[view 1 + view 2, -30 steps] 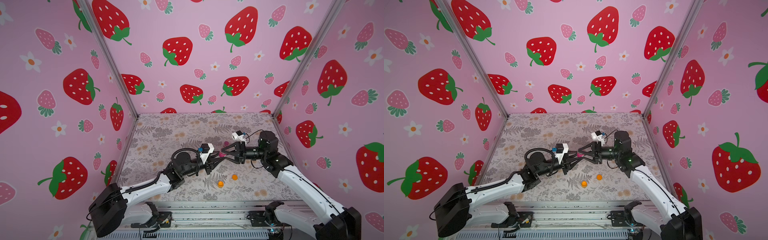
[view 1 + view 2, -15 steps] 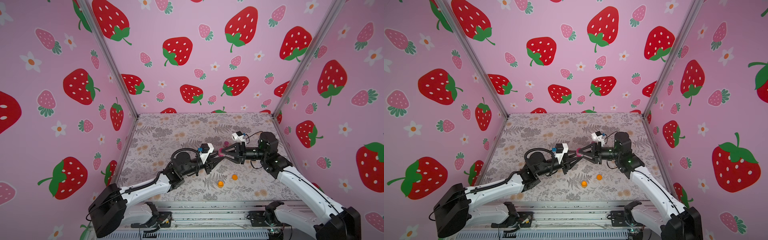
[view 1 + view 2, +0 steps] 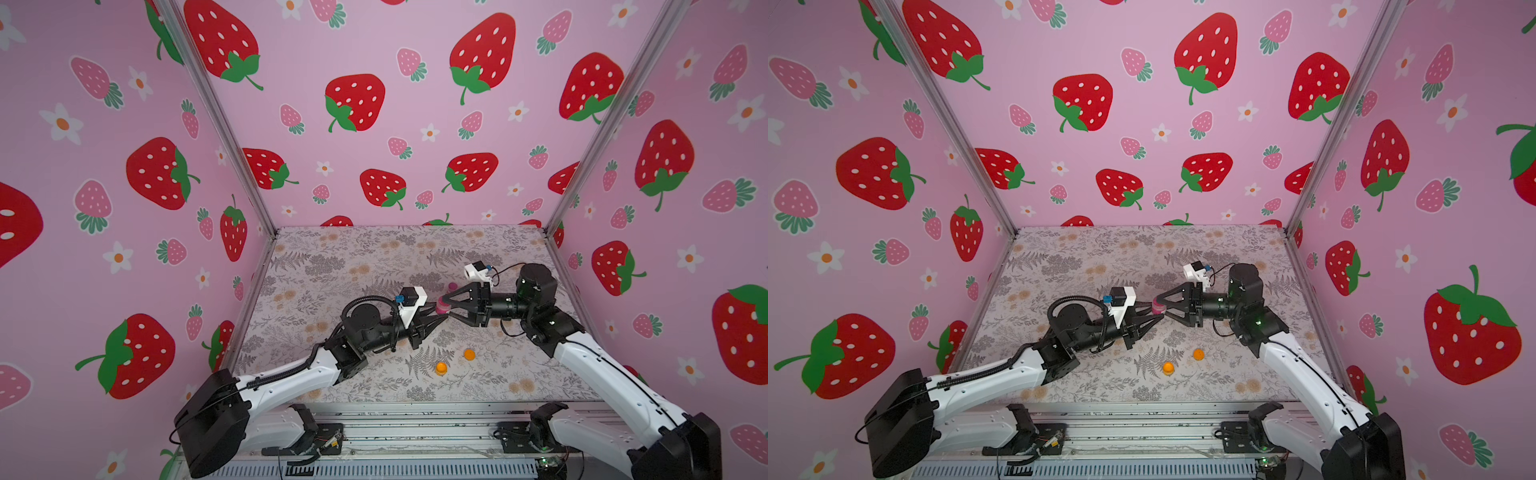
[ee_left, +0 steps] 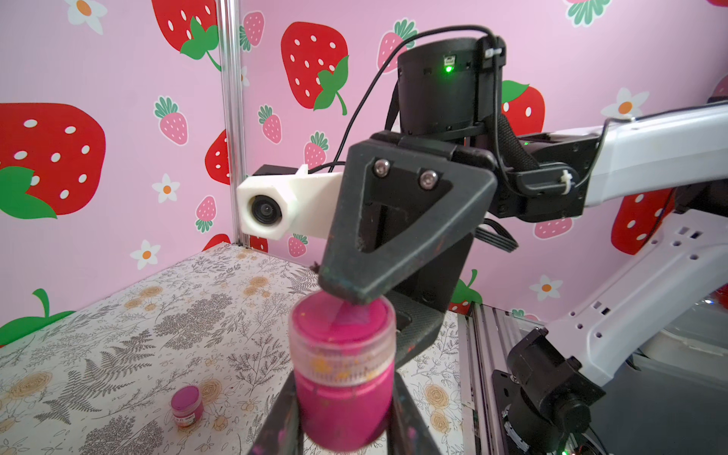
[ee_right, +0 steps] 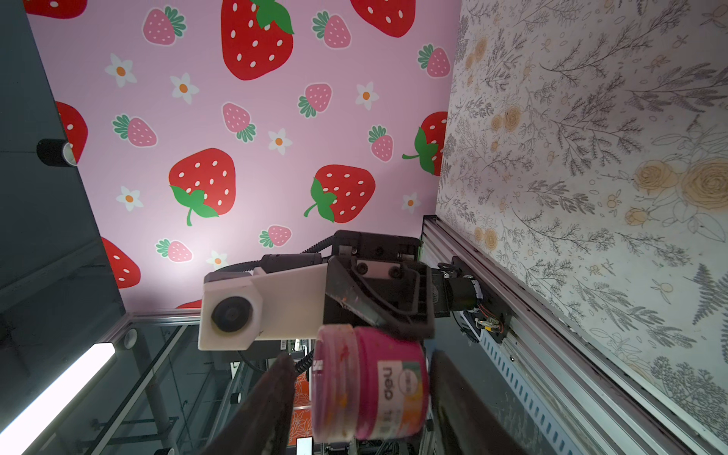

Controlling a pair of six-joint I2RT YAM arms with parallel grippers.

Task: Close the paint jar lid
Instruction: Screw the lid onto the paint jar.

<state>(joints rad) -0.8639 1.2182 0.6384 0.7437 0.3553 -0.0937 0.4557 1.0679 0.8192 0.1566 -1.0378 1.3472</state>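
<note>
Paint jar (image 3: 442,308): aloft over centre of surface (image 3: 353,266), clamped in left pincer (image 4: 342,390). Right pincer (image 5: 360,362): squeezed lid (image 4: 342,321) to base moments back, now closing. Lid likely seated.

The paint jar (image 4: 342,409) is smooth plastic. Its clear, glossy lid (image 4: 342,335) is smeared with pink and flecked with orange, and the body below shows magenta through. A stained paper label (image 5: 402,388) wraps the body. The fingers (image 4: 275,429) of the left gripper (image 4: 342,398) are matt black plastic smudged with pink paint. The right gripper (image 3: 1163,308) is the same matt black, scuffed and faintly grainy, and carries two shiny metal screws (image 4: 382,168). Each camera housing (image 4: 283,205) is matt white plastic. The arm shells (image 3: 291,380) are smooth white with a slight sheen. A matt printed floral sheet covers the surface (image 3: 353,257). The walls (image 3: 291,50) are matt print, and the frame post (image 4: 230,118) is brushed metal.
</note>
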